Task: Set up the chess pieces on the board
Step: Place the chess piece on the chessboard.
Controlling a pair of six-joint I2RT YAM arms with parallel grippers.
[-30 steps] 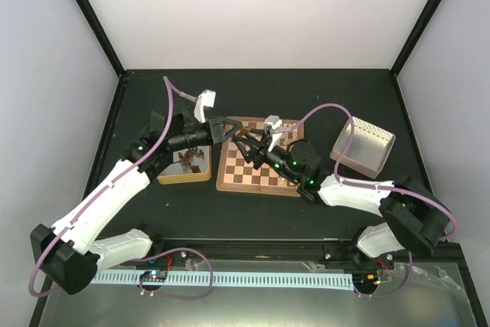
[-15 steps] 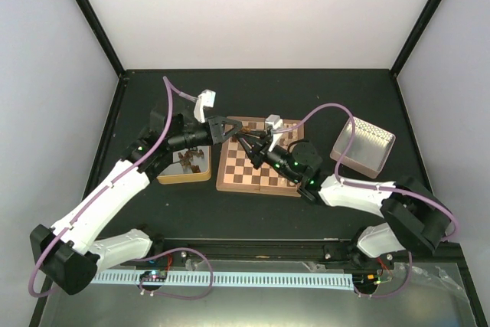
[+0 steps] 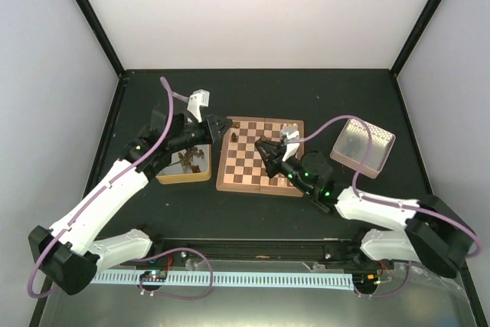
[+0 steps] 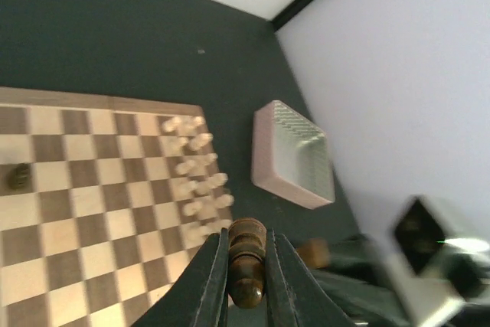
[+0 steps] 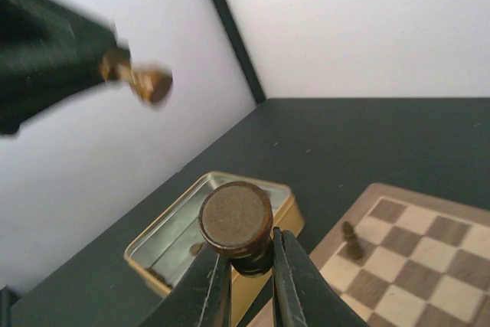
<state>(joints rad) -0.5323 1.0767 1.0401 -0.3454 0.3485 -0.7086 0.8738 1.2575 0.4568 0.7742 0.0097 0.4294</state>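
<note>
**Two dark chessmen held above the chessboard**

The left jaws are clenched on the left-held chessman (image 4: 246,254), a dark brown piece pinched across its body between both fingers (image 4: 213,285). In the top view these jaws, at the end of the left arm (image 3: 115,189), hang over the far left corner of the chessboard (image 3: 237,175).

Below and beyond the left jaws lie the tan and brown checks. Just past their tips, two short files of cream chessmen (image 4: 200,181) stand along one edge of the board. A lone dark chessman (image 4: 19,176) stands well off to their left. The silvery perforated tray (image 4: 295,155) rests on the table beyond the tips, clear of the board.

The right jaws are clenched on the right-held chessman (image 5: 236,220), a dark brown piece with its round base turned toward the wrist camera. The right arm (image 3: 375,204) holds them over the middle of the board, near the left jaws but apart from them. Directly beyond the right jaws sits the yellow tin (image 5: 172,235), open, with a few dark chessmen inside.
</note>
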